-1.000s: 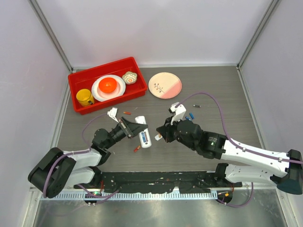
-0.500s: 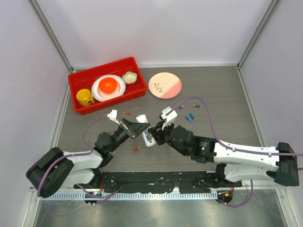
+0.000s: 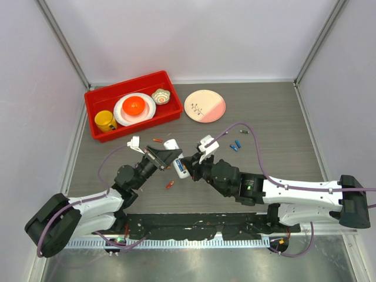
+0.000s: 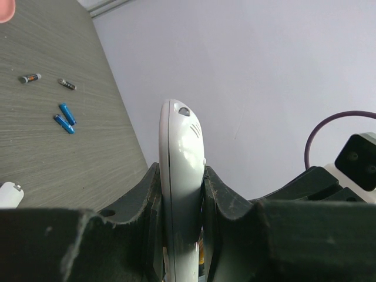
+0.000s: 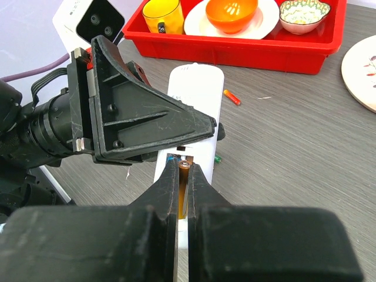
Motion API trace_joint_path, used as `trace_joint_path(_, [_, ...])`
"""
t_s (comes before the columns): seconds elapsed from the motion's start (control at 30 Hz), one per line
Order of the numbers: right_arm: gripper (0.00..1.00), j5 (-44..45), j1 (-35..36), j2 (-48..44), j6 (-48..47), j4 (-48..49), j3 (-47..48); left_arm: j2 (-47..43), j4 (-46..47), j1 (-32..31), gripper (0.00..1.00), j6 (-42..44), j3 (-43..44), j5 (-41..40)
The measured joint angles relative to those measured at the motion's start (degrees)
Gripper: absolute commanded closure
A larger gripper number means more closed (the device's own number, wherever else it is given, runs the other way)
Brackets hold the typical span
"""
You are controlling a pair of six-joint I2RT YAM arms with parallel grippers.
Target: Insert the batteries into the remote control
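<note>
My left gripper (image 3: 165, 157) is shut on the white remote control (image 3: 175, 155) and holds it on edge above the table; in the left wrist view the remote (image 4: 179, 135) stands clamped between both fingers. My right gripper (image 3: 187, 163) is shut on an orange battery (image 5: 184, 175), with its tip at the open battery bay on the remote's back (image 5: 197, 88). A blue cell seems to lie in the bay beside it. Loose batteries lie on the table: two blue (image 3: 235, 145), two dark (image 3: 243, 131), orange-red ones (image 3: 157, 140) (image 3: 169, 185) and a green one (image 5: 217, 158).
A red bin (image 3: 93, 98) at the back left holds a yellow cup (image 3: 106, 121), an orange bowl (image 3: 134, 106) on a white plate and a small patterned bowl (image 3: 160, 96). A pink and cream plate (image 3: 204, 106) lies to its right.
My right arm has moved left to the remote, bringing its fingertips and the battery up to the bay. My left gripper has lifted the remote slightly.
</note>
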Motion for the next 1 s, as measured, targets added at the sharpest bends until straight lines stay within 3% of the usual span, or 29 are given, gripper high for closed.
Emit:
trace_joint_path(0.6, [0.99,1.99,0.48,2.40,-0.72,2.25,-0.42,-0.26,-1.22,-0.26,1.00,-0.04,0.00,-0.20])
trace_joint_path(1.0, [0.94,0.68,0.44,6.88,-0.17,-8.68,6.36,-0.24,-2.84,-0.33,1.00,1.05,0.00,-0.24])
